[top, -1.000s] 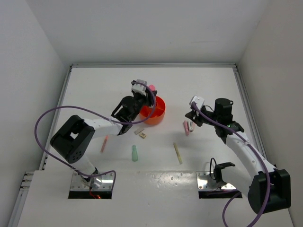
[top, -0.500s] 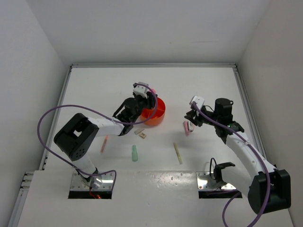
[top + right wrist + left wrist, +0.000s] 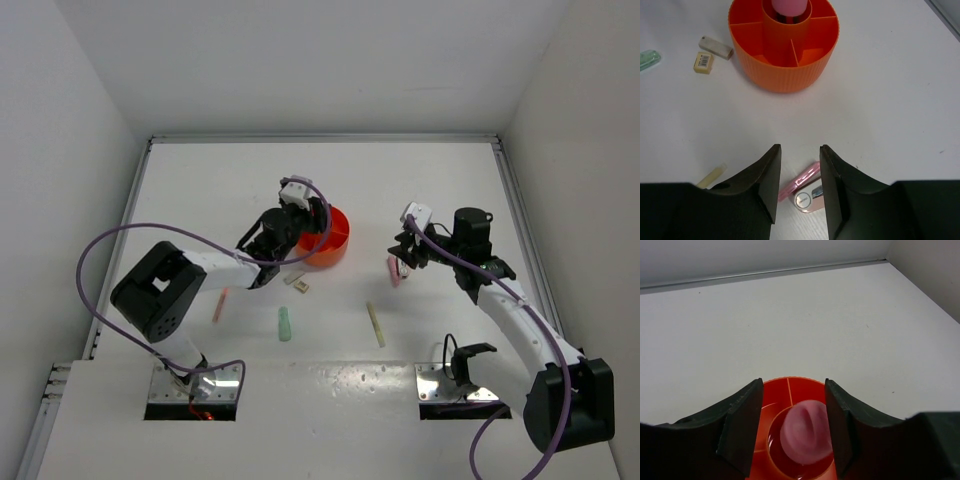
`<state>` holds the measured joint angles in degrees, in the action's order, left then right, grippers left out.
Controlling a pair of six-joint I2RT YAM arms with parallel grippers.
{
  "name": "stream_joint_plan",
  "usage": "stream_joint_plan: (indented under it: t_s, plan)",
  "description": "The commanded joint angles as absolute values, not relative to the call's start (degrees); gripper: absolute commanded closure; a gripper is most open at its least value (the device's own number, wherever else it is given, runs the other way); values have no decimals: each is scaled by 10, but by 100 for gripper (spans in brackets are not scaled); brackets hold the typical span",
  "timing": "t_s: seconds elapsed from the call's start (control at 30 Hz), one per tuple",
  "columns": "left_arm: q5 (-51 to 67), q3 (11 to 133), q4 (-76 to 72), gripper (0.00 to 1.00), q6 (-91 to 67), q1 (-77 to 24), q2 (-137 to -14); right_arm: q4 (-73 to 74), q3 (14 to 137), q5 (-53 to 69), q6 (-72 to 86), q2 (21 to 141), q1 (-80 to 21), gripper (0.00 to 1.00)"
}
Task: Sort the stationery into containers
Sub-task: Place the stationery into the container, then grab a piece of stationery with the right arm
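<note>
Glossy pink cylinder (image 3: 806,432) stands upright in the central well of the ribbed orange organiser (image 3: 785,75). The left gripper (image 3: 793,385) is spread loosely around it; right gripper (image 3: 800,150) parted, empty.

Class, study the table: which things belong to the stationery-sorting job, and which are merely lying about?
Belong to the job: orange organiser; pink cylinder, standing in its central well; pink mini stapler; thin pink-orange pen; mint green stick; pale yellow stick; two beige blocks.

Not part of it: purple cable; metal base plates.
</note>
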<state>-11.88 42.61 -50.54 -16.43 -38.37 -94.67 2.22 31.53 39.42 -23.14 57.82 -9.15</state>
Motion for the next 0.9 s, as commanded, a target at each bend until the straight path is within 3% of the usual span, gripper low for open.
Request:
stream_joint_plan:
  t_s: [0.0,0.2,0.27,0.3,0.37,0.4,0.43,0.47,0.53,0.57,0.6,0.63,0.7,0.73,0.8,0.83,0.87]
  plan:
    - [-122,420,-522,42,-171,-392,-915,9,337,415,-229,570,-90,63]
    - [-122,415,-517,41,-171,-392,-881,9,342,407,-224,570,-90,63]
    - [-116,415,-507,41,-171,-392,-838,4,342,393,-201,570,-90,56]
    - [-116,423,-498,41,-171,-392,-821,4,342,366,-188,570,-90,47]
    - [-116,453,-441,41,-164,-392,-786,-4,353,279,-109,577,-90,45]
    - [-121,470,-405,41,-164,-392,-753,-4,374,244,-74,586,-90,75]
    - [-121,488,-319,49,-171,-392,-738,25,393,217,-56,599,-90,95]
    - [-128,529,-268,63,-184,-392,-725,57,416,186,-43,639,-90,100]
    - [-152,572,-103,100,-242,-392,-696,156,495,174,-25,691,-90,100]
    - [-142,590,-53,100,-302,-382,-689,190,522,191,-25,720,-90,100]
    - [-115,615,-9,100,-332,-375,-680,221,571,203,-25,777,-90,79]
    - [-106,623,70,87,-359,-362,-661,270,591,230,-25,802,-90,61]
    - [-105,629,139,43,-402,-357,-636,293,630,213,-25,840,-97,34]
    - [-119,629,168,17,-402,-346,-622,294,635,200,-25,864,-103,31]
    - [-181,612,233,4,-382,-338,-572,294,656,186,-12,891,-103,35]
    - [-207,600,246,0,-375,-328,-555,302,667,175,-12,906,-103,55]
    - [-227,587,254,0,-370,-321,-538,316,684,175,-6,920,-103,64]
